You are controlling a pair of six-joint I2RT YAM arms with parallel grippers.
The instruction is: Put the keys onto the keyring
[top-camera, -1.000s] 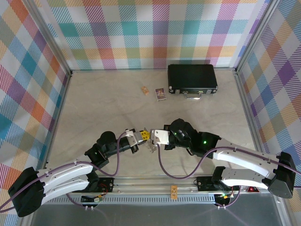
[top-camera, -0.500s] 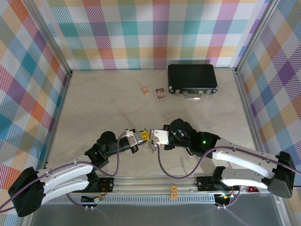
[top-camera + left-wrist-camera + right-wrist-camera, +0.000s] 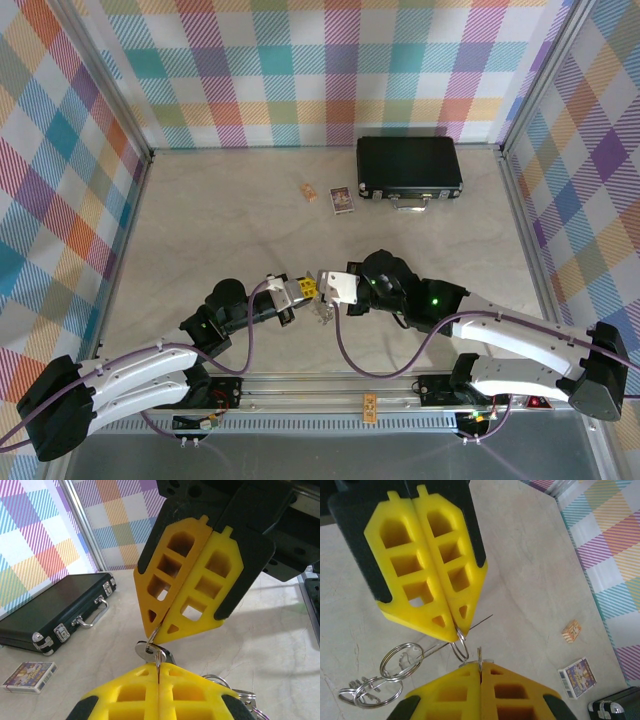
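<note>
Two pairs of yellow fingers (image 3: 195, 585) meet tip to tip above the pale worktop (image 3: 230, 220), the left gripper (image 3: 158, 666) pinched shut on the silver wire keyring (image 3: 382, 666), the right gripper (image 3: 480, 664) clamped on a thin silver key (image 3: 148, 651), so feed its hole slowly onto the ring's split end.

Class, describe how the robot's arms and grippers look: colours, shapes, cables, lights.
The left arm and right arm have white shells with black joints; a purple cable runs along each, and a green light glows on the right. The left gripper and right gripper each have two yellow lattice-cut fingers, tapered and backed in black.
</note>
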